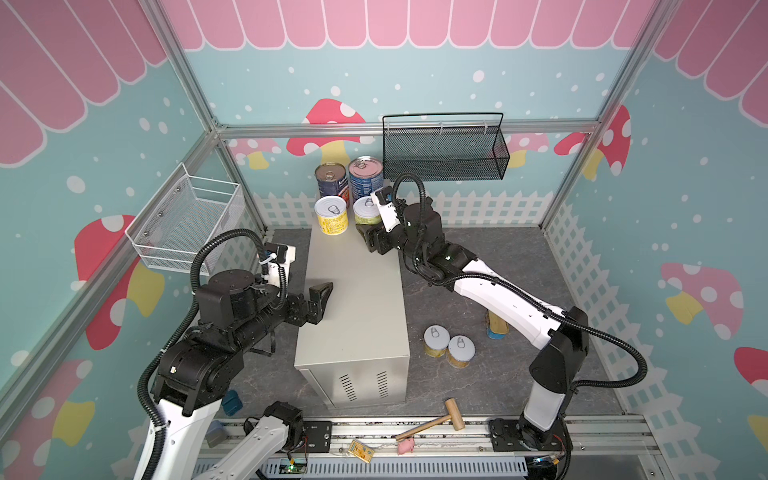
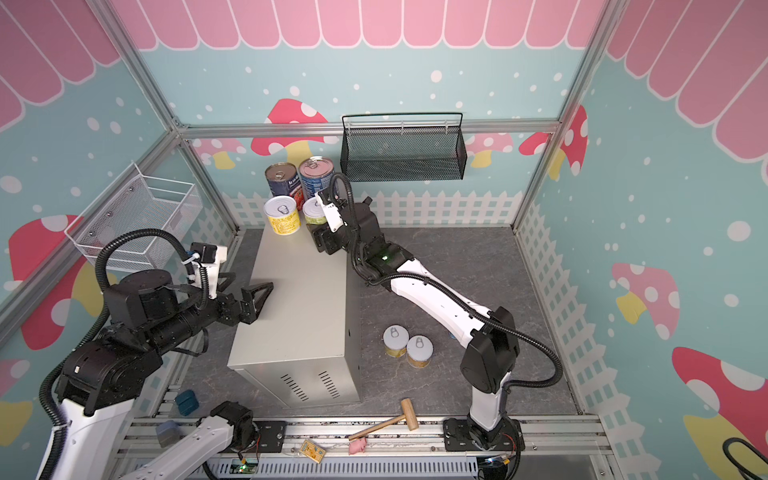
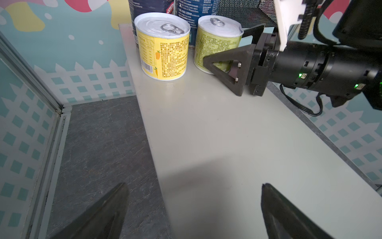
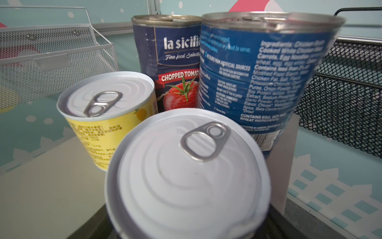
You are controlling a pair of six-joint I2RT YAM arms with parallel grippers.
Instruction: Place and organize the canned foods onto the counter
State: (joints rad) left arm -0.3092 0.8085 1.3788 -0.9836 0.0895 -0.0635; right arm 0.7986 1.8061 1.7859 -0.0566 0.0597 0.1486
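The beige counter (image 1: pixel 357 299) carries two tall blue cans (image 1: pixel 330 176) (image 1: pixel 365 172) at its far end, with a short yellow can (image 1: pixel 331 214) in front of them. Beside that one stands a short yellow-green can (image 3: pixel 215 39), upright on the counter top. The fingers of my right gripper (image 1: pixel 365 227) stand on either side of it, and no view shows whether they touch it. My left gripper (image 3: pixel 194 186) hangs open and empty over the counter's left edge. Two short cans (image 1: pixel 436 340) (image 1: pixel 460 351) stand on the floor to the right. The SPAM tin (image 1: pixel 496 324) is partly hidden behind my right arm.
A black mesh basket (image 1: pixel 444 153) hangs on the back wall, and a white wire basket (image 1: pixel 187 220) on the left wall. A wooden mallet (image 1: pixel 432 419), a pink toy (image 1: pixel 405 446) and a yellow card (image 1: pixel 360 451) lie on the front rail.
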